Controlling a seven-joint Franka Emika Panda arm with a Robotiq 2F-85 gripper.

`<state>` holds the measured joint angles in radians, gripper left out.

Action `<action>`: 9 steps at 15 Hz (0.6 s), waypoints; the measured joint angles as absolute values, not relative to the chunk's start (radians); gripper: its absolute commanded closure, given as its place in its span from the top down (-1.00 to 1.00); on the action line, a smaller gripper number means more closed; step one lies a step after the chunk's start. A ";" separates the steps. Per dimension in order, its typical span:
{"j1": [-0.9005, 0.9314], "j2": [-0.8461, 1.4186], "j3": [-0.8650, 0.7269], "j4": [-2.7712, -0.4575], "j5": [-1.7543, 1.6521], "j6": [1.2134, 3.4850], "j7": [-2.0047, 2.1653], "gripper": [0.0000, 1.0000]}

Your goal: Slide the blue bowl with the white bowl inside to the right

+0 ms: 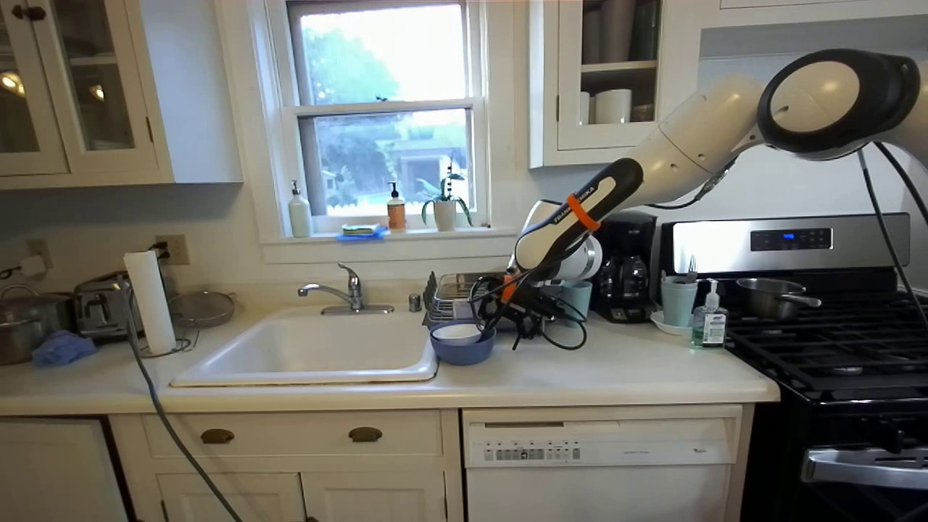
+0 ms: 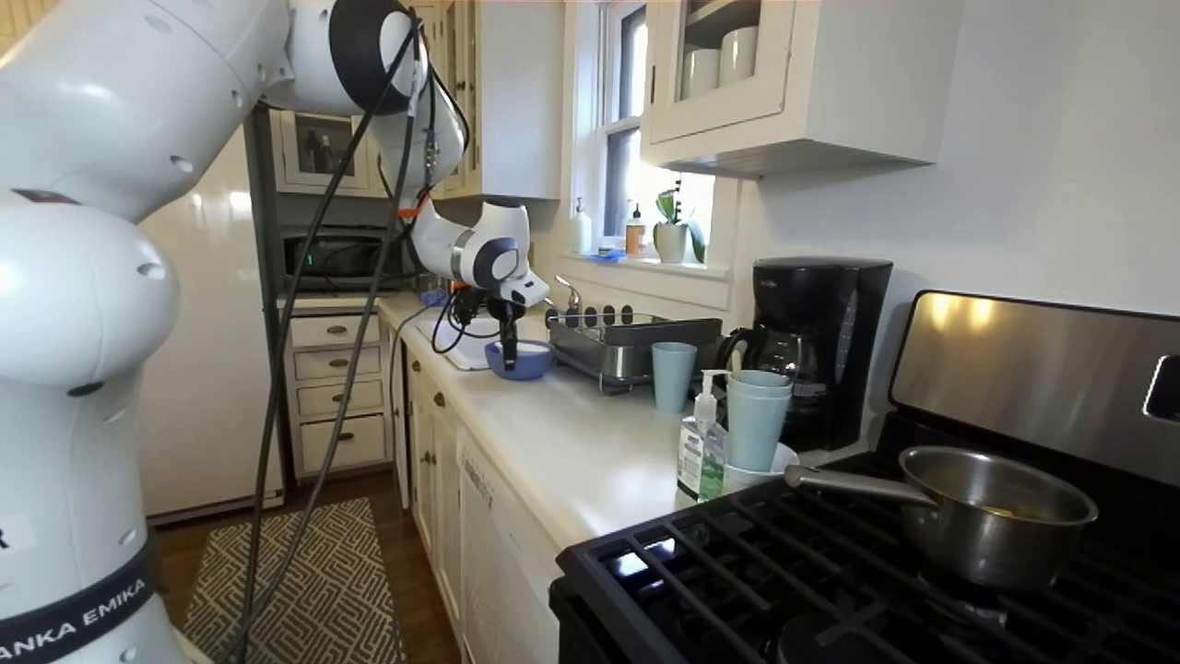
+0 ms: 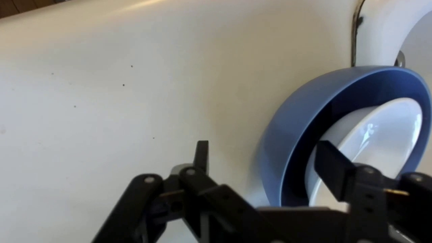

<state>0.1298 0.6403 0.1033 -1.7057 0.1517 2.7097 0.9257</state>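
The blue bowl (image 1: 464,354) stands on the counter at the right edge of the sink; it also shows in an exterior view (image 2: 522,366) and in the wrist view (image 3: 285,135). The white bowl (image 3: 388,141) sits inside it, tilted in the wrist view; its pale rim shows in an exterior view (image 1: 457,333). My gripper (image 3: 263,144) is open. One finger is over the bowls' interior and the other is outside the blue rim, so the near wall lies between them. Contact cannot be told. In an exterior view the gripper (image 2: 510,355) points down at the blue bowl.
The sink (image 1: 304,377) lies beside the bowls. A dish rack (image 2: 608,346) stands behind them. Along the counter are a pale-blue cup (image 2: 673,376), a coffee maker (image 2: 816,341), a hand sanitizer bottle (image 1: 709,322) and stacked cups (image 2: 758,420). The stove (image 1: 834,348) adjoins the counter.
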 measured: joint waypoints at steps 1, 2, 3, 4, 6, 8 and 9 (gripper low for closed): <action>0.131 0.649 0.100 -1.695 0.153 2.710 0.925 -0.12; 0.133 0.656 0.096 -1.687 0.154 2.710 0.925 -0.28; 0.134 0.662 0.094 -1.680 0.155 2.710 0.925 -0.40; 0.135 0.668 0.091 -1.672 0.155 2.710 0.925 -0.56; 0.136 0.677 0.090 -1.659 0.155 2.711 0.925 -0.81; 0.137 0.682 0.090 -1.647 0.155 2.711 0.925 -0.99; 0.138 0.683 0.090 -1.642 0.155 2.711 0.925 -1.00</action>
